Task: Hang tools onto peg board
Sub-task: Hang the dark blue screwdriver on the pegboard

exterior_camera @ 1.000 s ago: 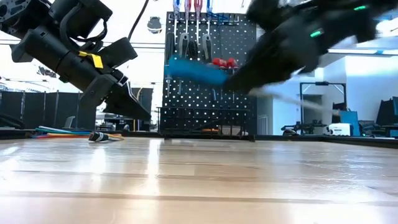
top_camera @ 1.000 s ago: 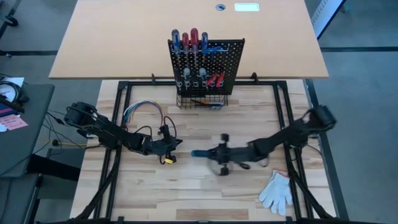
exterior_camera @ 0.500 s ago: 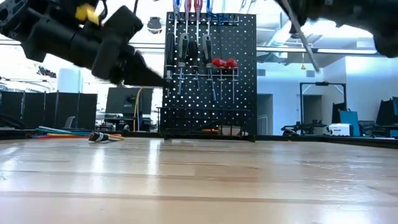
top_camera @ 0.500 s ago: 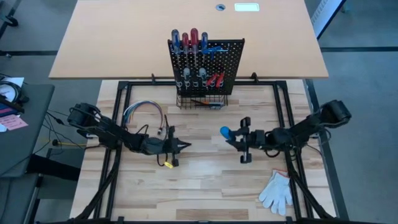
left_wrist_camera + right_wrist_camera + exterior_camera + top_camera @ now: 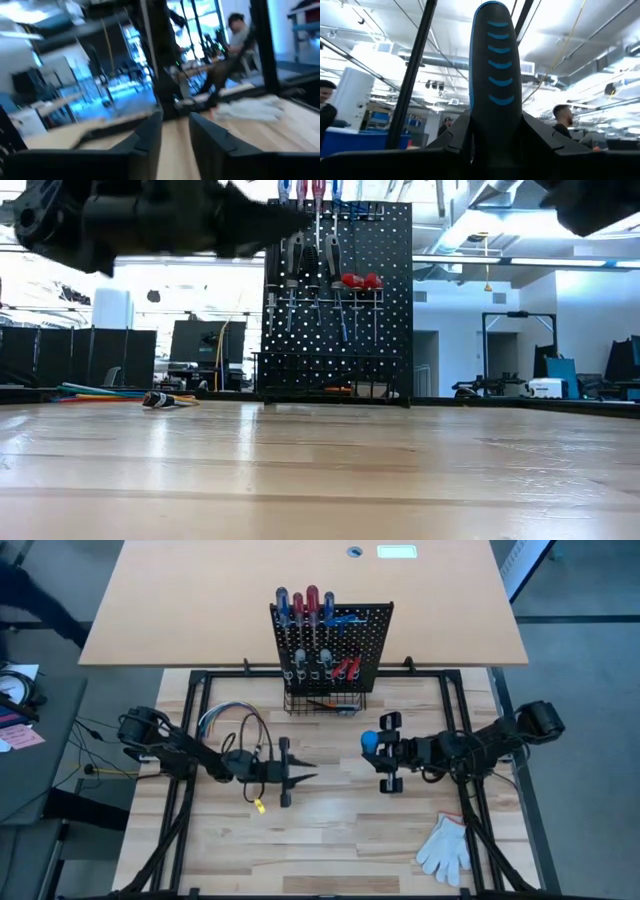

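The peg board (image 5: 345, 640) (image 5: 385, 300) stands at the table's far middle. Red and blue screwdrivers (image 5: 303, 606) and red pliers (image 5: 349, 666) hang on it. My right gripper (image 5: 384, 749) (image 5: 495, 145) is right of centre, tipped upward and shut on a blue-and-black-handled screwdriver (image 5: 369, 742) (image 5: 495, 65). My left gripper (image 5: 303, 776) (image 5: 175, 135) is left of centre, roughly level and pointing toward the table's right edge. Its fingers are open with nothing between them. In the low view the left arm (image 5: 150, 220) and the right arm (image 5: 590, 200) show only along the top. My right gripper pinches the screwdriver's handle (image 5: 495, 117) between its two fingers, which lie along it. The handle's rounded butt end (image 5: 492, 15) sticks out past the fingertips and points upward. The screwdriver is lifted clear of the table; its shaft is hidden behind the gripper.
A looped bundle of coloured wires (image 5: 232, 720) (image 5: 100, 391) lies at the left, behind my left arm. A white work glove (image 5: 445, 846) lies at the near right. A black wire basket (image 5: 322, 703) sits at the board's foot. Bare tabletop (image 5: 330, 840) stretches between the arms and the near edge.
My right gripper has risen, drawn back toward the table's right edge and tipped upward. The screwdriver, which lay level pointing left, now stands handle-up. My left gripper has risen from a downward slant to about level and moved slightly toward the right.
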### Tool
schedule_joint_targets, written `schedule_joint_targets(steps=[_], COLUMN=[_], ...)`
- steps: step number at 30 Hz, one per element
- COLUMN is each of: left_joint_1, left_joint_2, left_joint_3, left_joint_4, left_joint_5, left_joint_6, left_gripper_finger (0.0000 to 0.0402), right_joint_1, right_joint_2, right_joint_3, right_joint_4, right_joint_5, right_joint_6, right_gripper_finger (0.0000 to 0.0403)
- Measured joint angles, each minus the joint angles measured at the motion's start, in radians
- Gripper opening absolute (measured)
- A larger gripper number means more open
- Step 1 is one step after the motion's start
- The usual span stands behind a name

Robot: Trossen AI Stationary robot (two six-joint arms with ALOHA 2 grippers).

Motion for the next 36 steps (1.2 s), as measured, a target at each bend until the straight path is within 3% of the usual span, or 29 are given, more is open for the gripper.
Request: schedule_joint_targets(steps=[3,8,11,16,26,36], left_joint_1=[0.020,0.069,0.080,0.075,0.075,0.074], left_joint_2=[0.000,0.007,0.035,0.121,0.220,0.221], left_joint_3=[0.074,0.258,0.365,0.488,0.582,0.582], left_joint_4=[-0.056,-0.408,-0.518,-0.477,-0.393,-0.296], left_joint_5=[0.024,0.142,0.176,0.232,0.045,0.201], left_joint_6=[0.013,-0.053,-0.078,-0.043,-0.026,0.028], left_gripper_finger=[0.0136,0.0174,0.0180,0.0177,0.0176,0.0151], right_joint_1=[0.000,0.000,0.001,0.002,0.027,0.045], right_joint_2=[0.000,0.000,0.000,0.000,0.000,0.005], right_joint_3=[0.011,0.011,0.011,0.011,0.011,0.012], right_joint_4=[0.000,0.000,0.002,0.001,-0.024,-0.028], right_joint_5=[-0.020,-0.040,-0.052,-0.054,-0.054,-0.093], right_joint_6=[-0.005,-0.005,-0.005,-0.005,-0.057,-0.084], right_gripper_finger=[0.0122,0.0122,0.0122,0.0122,0.0122,0.0122])
